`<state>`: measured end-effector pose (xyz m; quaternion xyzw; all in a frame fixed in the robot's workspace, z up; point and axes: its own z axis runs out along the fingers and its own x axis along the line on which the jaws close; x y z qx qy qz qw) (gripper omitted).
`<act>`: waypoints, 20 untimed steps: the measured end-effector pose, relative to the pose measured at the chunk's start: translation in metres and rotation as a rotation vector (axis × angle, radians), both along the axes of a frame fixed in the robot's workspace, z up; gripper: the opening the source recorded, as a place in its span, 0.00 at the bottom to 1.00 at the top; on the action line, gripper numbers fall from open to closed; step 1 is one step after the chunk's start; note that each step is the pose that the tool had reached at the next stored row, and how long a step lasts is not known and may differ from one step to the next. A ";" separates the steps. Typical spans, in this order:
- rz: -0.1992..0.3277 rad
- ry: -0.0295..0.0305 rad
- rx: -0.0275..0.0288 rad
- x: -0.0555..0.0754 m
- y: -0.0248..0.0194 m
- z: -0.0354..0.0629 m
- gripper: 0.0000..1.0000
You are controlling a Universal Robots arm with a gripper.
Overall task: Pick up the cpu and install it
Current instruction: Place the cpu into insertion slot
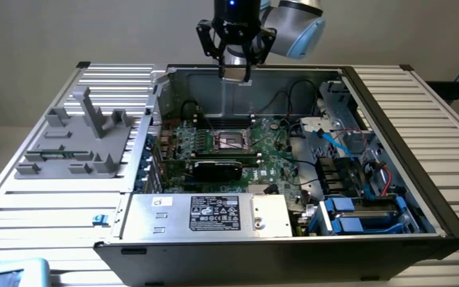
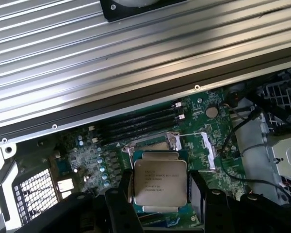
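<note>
The cpu (image 2: pixel 160 182), a flat square chip with a shiny metal top and printed text, sits between my gripper's (image 2: pixel 161 191) two dark fingers (image 2: pixel 122 199), which are shut on its sides. In the exterior view my gripper (image 1: pixel 235 75) hangs above the back wall of the open computer case (image 1: pixel 444 224), with the cpu (image 1: pixel 235 76) as a small silvery piece at its tips. The dark square socket (image 1: pixel 231 140) with its metal frame lies on the green motherboard well below. In the wrist view the socket (image 2: pixel 153 144) peeks out just beyond the chip's edge.
A black block (image 1: pixel 217 169) lies just in front of the socket. A power supply (image 1: pixel 213 215) fills the case's front, with blue drive bays (image 1: pixel 357 215) and cables at the exterior view's right. A grey fixture (image 1: pixel 78 137) stands on the ribbed table (image 1: pixel 421 113) at the left.
</note>
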<state>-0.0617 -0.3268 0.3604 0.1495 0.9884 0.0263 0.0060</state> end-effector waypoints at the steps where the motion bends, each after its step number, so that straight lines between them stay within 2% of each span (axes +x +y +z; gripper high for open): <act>1: -0.013 0.0001 -0.0004 0.000 0.0000 -0.0001 0.55; 15: -0.193 0.0012 -0.0075 0.000 0.0000 -0.0011 0.55; 20: -0.201 0.0011 -0.0087 0.000 0.0000 -0.0011 0.55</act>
